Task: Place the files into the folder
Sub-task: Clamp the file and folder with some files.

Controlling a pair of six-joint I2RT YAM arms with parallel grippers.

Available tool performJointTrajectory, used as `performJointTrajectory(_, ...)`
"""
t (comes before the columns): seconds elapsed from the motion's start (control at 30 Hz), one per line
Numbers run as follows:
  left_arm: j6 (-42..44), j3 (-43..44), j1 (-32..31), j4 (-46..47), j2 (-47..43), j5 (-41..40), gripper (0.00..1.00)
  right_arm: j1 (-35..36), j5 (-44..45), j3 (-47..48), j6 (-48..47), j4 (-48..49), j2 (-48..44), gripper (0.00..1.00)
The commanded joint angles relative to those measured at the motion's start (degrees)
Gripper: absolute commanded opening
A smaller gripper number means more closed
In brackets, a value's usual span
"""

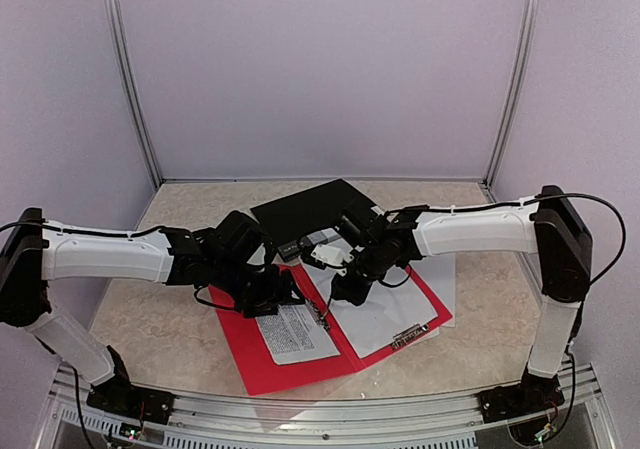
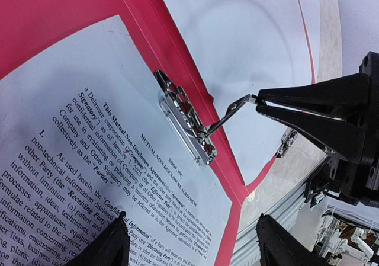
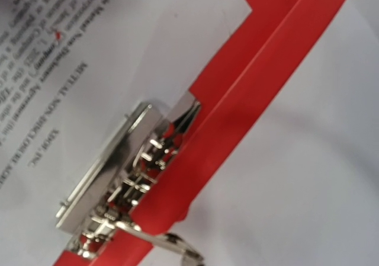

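Glossy red folder [image 1: 240, 347]; right pincer [image 2: 260, 102] pinching thin chrome clip lever [image 2: 228, 115].

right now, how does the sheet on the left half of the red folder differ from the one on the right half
The left sheet is covered in dense black print; the right sheet looks blank. The left sheet looks smaller than the right sheet. The left sheet's edge meets the metal clip; the right sheet lies beside the spine. Both are white, flat on the open folder.
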Motion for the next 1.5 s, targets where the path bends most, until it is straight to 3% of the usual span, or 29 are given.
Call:
performJointTrajectory(0.0, 0.45, -0.98, 0.16, -0.59, -0.76, 0.50, 0.71, 0.59, 0.25, 1.66, -0.77, -1.71, 1.41, 0.06)
performJointTrajectory(0.2, 0.49, -1.14, 0.24, -0.64, -0.85, 0.41, 0.71, 0.64, -0.11, 2.24, -1.11, -1.76, 1.80, 0.00)
performJointTrajectory(1.27, 3.34, -2.43, 0.51, -1.78, -1.23, -0.55, 0.71, 2.95, -0.13, 17.47, -2.84, -11.51, 10.02, 0.00)
performJointTrajectory(1.47, 6.34, -1.49, -1.52, -3.70, -1.31, -5.73, 0.72, 2.96, -0.42, 20.35, -2.19, -13.54, 11.12, 0.00)
